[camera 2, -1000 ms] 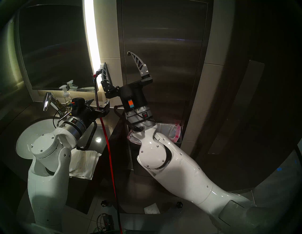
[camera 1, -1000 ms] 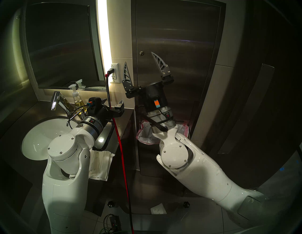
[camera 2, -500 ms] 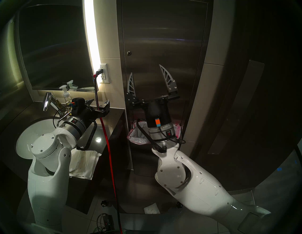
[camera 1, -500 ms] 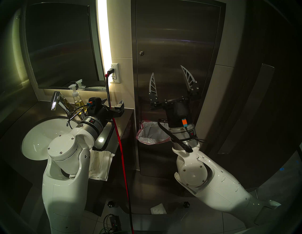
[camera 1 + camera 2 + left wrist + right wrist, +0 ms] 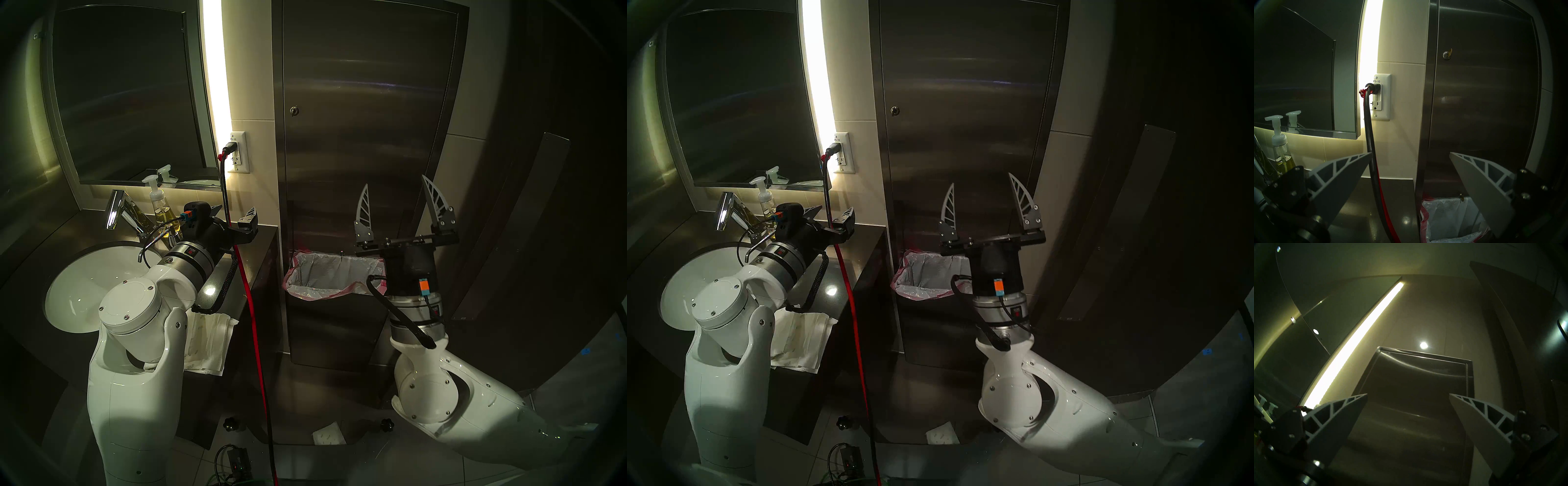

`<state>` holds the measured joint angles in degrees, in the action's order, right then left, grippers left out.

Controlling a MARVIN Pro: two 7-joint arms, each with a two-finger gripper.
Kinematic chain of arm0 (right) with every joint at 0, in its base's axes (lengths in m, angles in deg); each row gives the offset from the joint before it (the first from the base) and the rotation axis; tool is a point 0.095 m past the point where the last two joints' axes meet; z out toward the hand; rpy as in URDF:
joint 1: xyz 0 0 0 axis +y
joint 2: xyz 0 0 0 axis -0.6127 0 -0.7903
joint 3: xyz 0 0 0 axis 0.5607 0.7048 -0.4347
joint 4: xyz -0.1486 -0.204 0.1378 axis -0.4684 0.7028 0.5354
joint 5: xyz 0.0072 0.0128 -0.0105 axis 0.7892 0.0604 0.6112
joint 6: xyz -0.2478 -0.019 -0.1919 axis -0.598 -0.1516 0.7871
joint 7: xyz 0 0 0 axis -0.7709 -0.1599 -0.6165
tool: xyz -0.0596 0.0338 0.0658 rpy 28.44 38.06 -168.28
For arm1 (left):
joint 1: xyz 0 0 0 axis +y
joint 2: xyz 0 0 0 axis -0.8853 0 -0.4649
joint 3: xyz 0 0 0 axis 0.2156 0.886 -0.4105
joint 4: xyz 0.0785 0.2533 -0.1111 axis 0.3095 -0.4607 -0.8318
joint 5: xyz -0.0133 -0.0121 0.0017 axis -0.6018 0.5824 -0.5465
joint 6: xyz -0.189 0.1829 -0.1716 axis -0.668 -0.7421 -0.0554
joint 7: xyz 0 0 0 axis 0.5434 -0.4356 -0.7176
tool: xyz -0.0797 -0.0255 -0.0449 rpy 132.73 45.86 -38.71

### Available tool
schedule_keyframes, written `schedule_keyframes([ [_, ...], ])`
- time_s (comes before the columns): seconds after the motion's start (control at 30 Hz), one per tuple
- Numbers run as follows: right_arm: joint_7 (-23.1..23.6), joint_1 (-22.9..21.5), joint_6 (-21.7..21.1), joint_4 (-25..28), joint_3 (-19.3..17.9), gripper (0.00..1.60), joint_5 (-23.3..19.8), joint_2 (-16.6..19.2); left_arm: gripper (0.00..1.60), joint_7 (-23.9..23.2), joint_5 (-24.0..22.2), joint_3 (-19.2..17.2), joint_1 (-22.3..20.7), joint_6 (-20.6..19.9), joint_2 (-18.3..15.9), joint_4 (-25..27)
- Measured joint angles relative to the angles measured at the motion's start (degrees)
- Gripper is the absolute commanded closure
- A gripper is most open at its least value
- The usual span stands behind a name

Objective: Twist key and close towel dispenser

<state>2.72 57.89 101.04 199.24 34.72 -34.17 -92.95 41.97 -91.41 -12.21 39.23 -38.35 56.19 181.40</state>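
Key (image 5: 294, 110): small, brass, seated in the round lock at the left edge of the towel dispenser (image 5: 366, 135) door, which sits flush. Right gripper (image 5: 395, 195): jaws wide, empty, well below-right of key. Left gripper (image 5: 1410, 153): wide, empty, level, below-left.

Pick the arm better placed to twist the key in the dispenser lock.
Right, probably: the right end effector is open, facing the towel dispenser door below the key, path clear. The left end effector straddles the power cable over the counter.
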Motion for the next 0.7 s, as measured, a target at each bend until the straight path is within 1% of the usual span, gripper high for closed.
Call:
schedule_keyframes([
  [0.23, -3.84, 4.98, -2.69, 2.80, 3.89, 0.00, -1.87, 4.43, 0.00, 0.00, 0.00, 0.00, 0.00, 0.00, 0.00, 0.01],
  [0.47, -7.35, 9.75, -5.53, 6.20, 4.60, 0.00, -2.10, 8.69, 0.00, 0.00, 0.00, 0.00, 0.00, 0.00, 0.00, 0.03],
  [0.7, -10.27, 14.82, -8.90, 9.49, 4.38, 0.00, 0.22, 13.38, 0.00, 0.00, 0.00, 0.00, 0.00, 0.00, 0.01, 0.05],
])
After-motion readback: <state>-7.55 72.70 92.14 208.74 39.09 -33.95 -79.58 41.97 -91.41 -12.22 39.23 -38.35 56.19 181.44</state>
